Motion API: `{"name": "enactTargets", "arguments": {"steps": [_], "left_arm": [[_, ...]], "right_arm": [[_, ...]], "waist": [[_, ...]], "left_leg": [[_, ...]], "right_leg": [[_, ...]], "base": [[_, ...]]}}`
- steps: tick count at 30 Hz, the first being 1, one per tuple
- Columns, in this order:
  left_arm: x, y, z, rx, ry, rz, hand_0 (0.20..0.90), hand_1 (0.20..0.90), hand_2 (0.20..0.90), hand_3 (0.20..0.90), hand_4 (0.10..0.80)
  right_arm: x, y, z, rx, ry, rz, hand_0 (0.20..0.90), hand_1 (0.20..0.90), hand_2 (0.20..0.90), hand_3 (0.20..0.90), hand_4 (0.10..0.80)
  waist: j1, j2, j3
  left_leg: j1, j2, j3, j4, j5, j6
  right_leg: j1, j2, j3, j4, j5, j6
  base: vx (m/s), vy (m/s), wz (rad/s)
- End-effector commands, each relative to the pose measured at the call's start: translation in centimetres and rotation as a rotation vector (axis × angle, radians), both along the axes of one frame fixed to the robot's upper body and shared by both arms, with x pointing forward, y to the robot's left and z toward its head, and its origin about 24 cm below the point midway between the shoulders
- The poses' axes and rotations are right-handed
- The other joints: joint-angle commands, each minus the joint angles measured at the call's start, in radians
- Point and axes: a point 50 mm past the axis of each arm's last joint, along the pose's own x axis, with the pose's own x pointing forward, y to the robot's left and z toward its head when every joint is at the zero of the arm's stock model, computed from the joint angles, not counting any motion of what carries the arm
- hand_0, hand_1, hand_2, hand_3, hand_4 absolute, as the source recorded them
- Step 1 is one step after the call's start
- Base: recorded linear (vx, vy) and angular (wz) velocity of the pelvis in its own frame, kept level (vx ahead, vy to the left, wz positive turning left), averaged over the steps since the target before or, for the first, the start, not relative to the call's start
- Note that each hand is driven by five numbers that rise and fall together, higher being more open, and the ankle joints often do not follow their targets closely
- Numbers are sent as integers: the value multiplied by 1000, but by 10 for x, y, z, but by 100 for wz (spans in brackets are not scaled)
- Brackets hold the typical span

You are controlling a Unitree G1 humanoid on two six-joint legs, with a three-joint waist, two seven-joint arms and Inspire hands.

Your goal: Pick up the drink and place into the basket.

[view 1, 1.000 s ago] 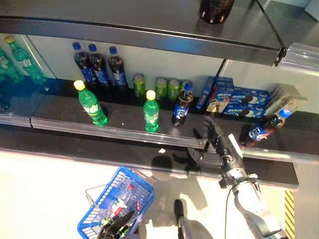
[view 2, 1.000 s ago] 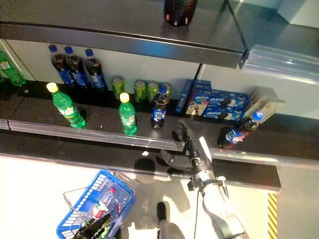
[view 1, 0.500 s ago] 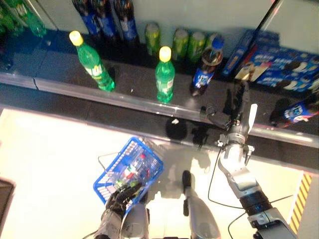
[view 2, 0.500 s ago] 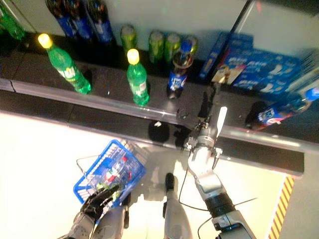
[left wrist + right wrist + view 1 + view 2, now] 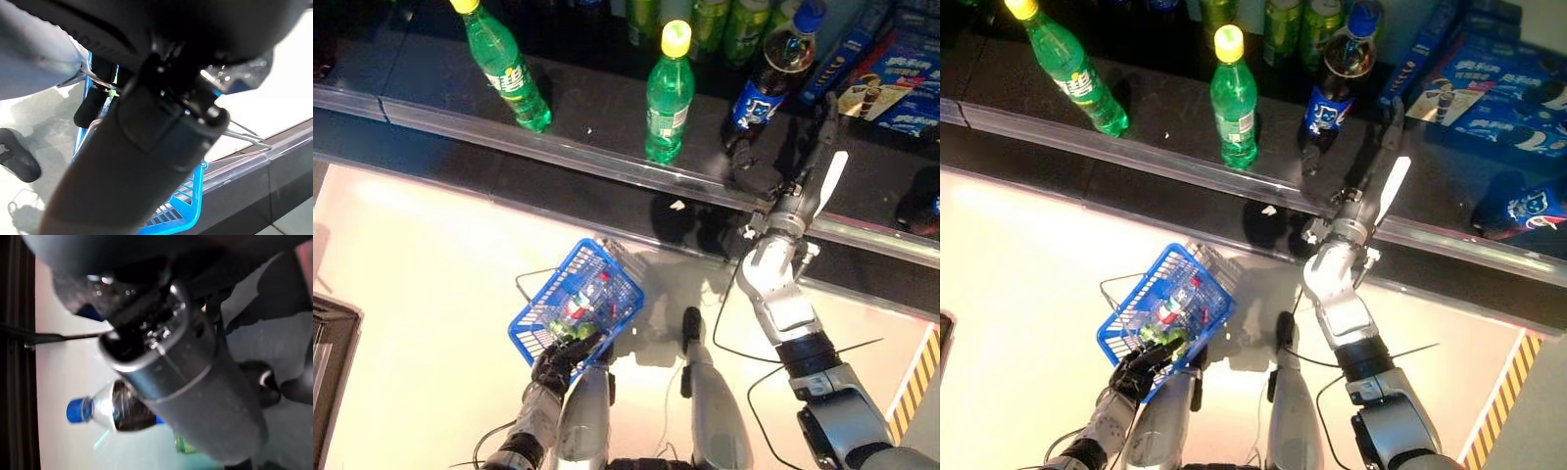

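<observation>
cola bottle (image 5: 1333,76) upright, cap up | right hand (image 5: 1378,166) apparently open, beside it

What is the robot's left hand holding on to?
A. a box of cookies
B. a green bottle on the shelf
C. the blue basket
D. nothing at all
C. The left hand is curled round the near edge of the blue basket and holds it low over the floor, while the green bottles and the boxes stand far from it, up on the shelf.
</observation>
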Motion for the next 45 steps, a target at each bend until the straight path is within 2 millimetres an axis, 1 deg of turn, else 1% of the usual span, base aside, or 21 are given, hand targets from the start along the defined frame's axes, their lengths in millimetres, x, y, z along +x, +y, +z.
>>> {"name": "enactTargets", "arguments": {"steps": [1,4,7,15,21,24,28,29,32,41,44,45], "left_arm": [[-18,9,-2,-2,-49,39,300,300,300,200,100],[-16,8,0,-6,-52,34,300,300,300,200,100],[-14,8,1,-10,-51,31,300,300,300,200,100],[-13,7,2,-14,-56,29,300,300,300,200,100],[-11,9,3,-14,-61,23,300,300,300,200,100],[-11,10,4,-14,-62,21,300,300,300,200,100],[-9,11,6,-13,-64,18,300,300,300,200,100],[-9,12,6,-10,-66,16,300,300,300,200,100],[-7,13,7,-9,-66,14,300,300,300,200,100],[-8,15,8,-8,-66,2,300,300,300,200,100],[-9,14,9,-10,-64,1,300,300,300,200,100],[-9,14,9,-10,-64,1,300,300,300,200,100]], "right_arm": [[-11,-11,72,10,-309,-57,900,900,900,900,800],[-9,-11,86,8,-331,-59,900,900,900,900,800],[-8,-11,96,16,-342,-57,900,900,900,900,800],[-3,-13,111,22,-347,-74,900,900,900,900,800],[0,-19,121,65,-360,-86,900,900,900,900,800],[1,-24,131,94,-371,-98,900,900,900,900,800],[2,-30,137,128,-382,-120,900,900,900,900,800],[3,-35,141,151,-384,-135,900,900,900,900,800],[5,-41,146,191,-384,-144,900,900,900,900,800],[8,-46,167,279,-417,-114,900,900,900,900,800],[4,-41,177,275,-433,-112,900,900,900,900,800],[4,-41,177,273,-434,-113,855,855,855,848,748]], "waist": [[25,4,-8],[32,9,-8],[39,12,-8],[52,18,-8],[61,20,-8],[65,21,-8],[68,22,-8],[70,22,-8],[74,24,-8],[87,34,-8],[91,40,-8],[92,40,-8]], "left_leg": [[-79,-37,-47,48,60,65],[-100,-42,-55,52,64,66],[-117,-42,-59,52,70,65],[-152,-47,-72,53,81,65],[-170,-47,-76,55,85,65],[-180,-48,-77,58,86,65],[-187,-48,-80,60,88,65],[-191,-49,-80,62,87,64],[-198,-50,-81,65,87,65],[-214,-55,-87,65,92,64],[-221,-58,-90,66,94,63],[-221,-59,-90,66,94,63]], "right_leg": [[19,-45,-47,133,-94,-7],[3,-42,-47,136,-94,-9],[-7,-40,-50,134,-94,-10],[-32,-33,-54,138,-97,-17],[-43,-29,-62,143,-102,-20],[-50,-28,-66,146,-104,-21],[-55,-28,-68,149,-105,-21],[-58,-28,-69,151,-106,-21],[-63,-29,-70,153,-108,-20],[-78,-29,-74,160,-112,-21],[-86,-30,-75,162,-112,-21],[-87,-31,-75,162,-112,-21]], "base": [[42,-6,8],[38,6,5],[36,3,6],[29,-2,6],[0,0,0],[0,0,0],[2,-2,1],[11,-10,3],[4,-3,1],[2,-1,1],[0,0,0],[0,0,0]]}}
